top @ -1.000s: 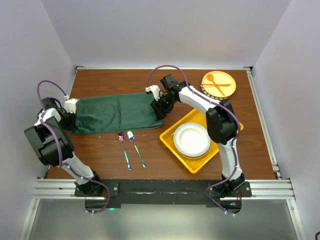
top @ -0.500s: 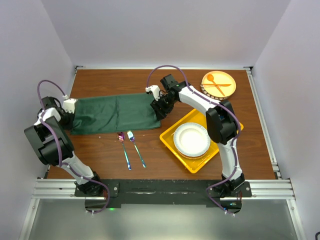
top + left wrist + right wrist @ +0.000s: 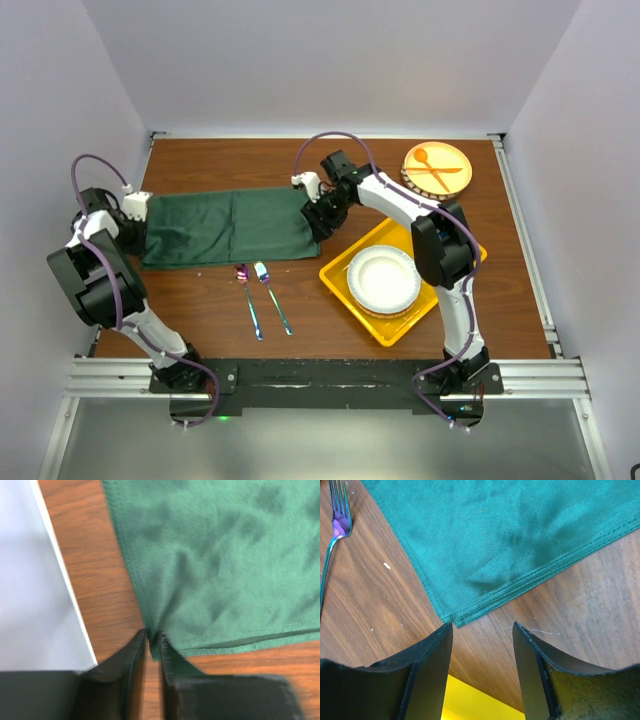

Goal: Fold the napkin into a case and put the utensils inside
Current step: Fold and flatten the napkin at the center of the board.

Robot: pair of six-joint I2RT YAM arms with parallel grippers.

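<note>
Open table (image 3: 250, 165) behind napkin (image 3: 230, 225); tray (image 3: 334, 270) rightward.

Napkin (image 3: 225, 565): matte dark green woven cloth, stitched hem. Worktop (image 3: 365, 610): smooth brown wood grain. Fork (image 3: 337, 515): glossy iridescent metal. Tray (image 3: 340, 275): shiny yellow plastic.

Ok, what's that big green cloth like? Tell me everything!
The napkin is dark green, soft, matte cloth with stitched hems. It lies flat on the wooden table as a long band, folded so layered edges show, lightly wrinkled. The left end effector sits at its left corner, fingers almost together; whether it pinches the cloth is unclear. The open right end effector hovers just off its right corner. A shiny fork lies close by, not touching.
</note>
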